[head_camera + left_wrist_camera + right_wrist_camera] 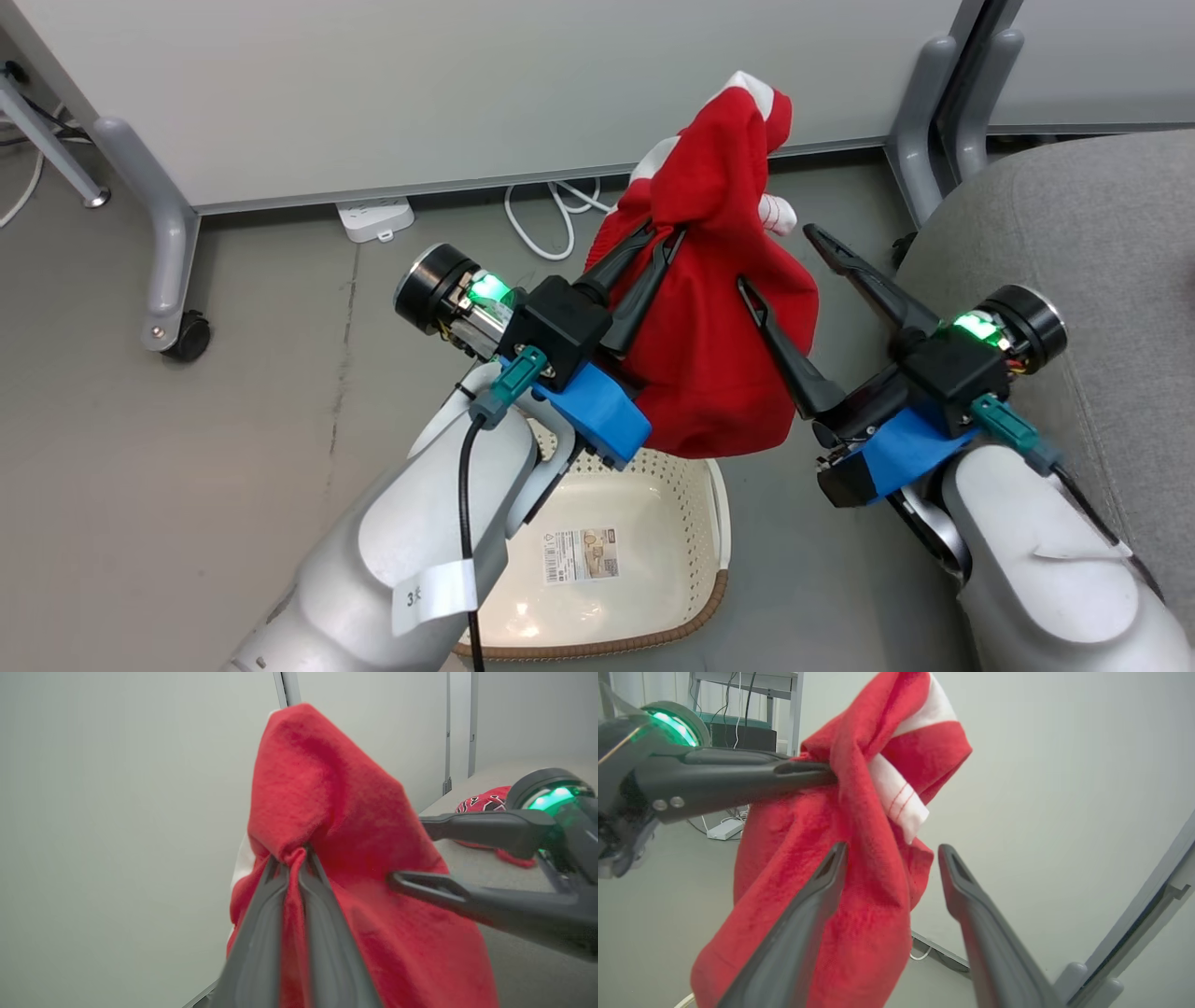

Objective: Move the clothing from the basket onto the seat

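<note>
**Red piece aloft over basket, carry to seat pending**

- Left gripper (665, 231) is clamped hard on a bunched fold near the top of the red piece with white trim (709, 355). In the left wrist view the cloth is pinched right between the two fingers. The grip looks sound.
- The garment hangs free in the air, above the basket (667, 467) and off toward its right side. The hem is clear of the rim. The basket shows nothing but its paper label (581, 555) on the bottom.
- Right gripper (777, 255) is spread wide, holding nothing. One finger lies across the front of the hanging cloth, the other stands off to the side. I cannot tell whether it touches.
- The jersey (483, 802) already lies on the seat (1074, 233), well back from the near edge.

How I would run the carry:
- Get the open right fingers out of the folds first, or close them on a lower fold to share the load. A half-engaged finger risks a snag.
- Swing the left arm to the right, keeping the hem above the cushion's rounded edge.
- Release only once the bulk is over the grey fabric, beside the jersey. Near the lip it could slide off.
</note>
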Motion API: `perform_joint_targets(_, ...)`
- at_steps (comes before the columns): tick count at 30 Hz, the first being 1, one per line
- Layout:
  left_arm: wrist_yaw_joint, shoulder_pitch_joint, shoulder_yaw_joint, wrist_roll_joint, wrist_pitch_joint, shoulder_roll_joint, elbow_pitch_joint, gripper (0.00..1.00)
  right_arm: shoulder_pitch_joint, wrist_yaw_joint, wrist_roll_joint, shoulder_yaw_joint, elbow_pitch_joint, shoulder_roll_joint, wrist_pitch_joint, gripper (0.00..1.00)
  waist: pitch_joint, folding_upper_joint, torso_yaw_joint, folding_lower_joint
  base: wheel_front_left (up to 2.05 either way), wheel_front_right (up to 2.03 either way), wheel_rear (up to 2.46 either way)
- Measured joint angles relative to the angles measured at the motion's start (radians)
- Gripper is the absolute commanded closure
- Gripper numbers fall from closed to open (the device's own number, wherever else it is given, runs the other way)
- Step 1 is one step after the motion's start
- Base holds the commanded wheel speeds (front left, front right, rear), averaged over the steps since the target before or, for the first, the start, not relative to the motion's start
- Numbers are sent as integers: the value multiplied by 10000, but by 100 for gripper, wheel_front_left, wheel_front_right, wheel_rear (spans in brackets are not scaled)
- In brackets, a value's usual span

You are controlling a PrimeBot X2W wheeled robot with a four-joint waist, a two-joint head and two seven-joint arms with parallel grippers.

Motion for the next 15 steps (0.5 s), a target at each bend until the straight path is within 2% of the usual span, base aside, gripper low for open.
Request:
perform_joint_targets(8,-82,-60,-77,125,2,-134,-81,100,-462,0,272,907,1151,-88,-2,0,163,0,179,0,0,0,0)
perform_joint_targets(9,-84,-69,-75,144,2,-146,-92,100,-486,0,359,1016,1254,-86,-2,24,184,0,192,0,0,0,0)
perform_joint_targets(10,-84,-81,-69,146,2,-153,-102,100,-514,0,453,1106,1333,-82,-2,100,202,0,198,0,0,0,0)
perform_joint_targets(15,-86,-85,-10,228,2,-176,-104,100,-655,0,840,1400,1490,-100,-2,100,252,0,174,0,0,0,0)
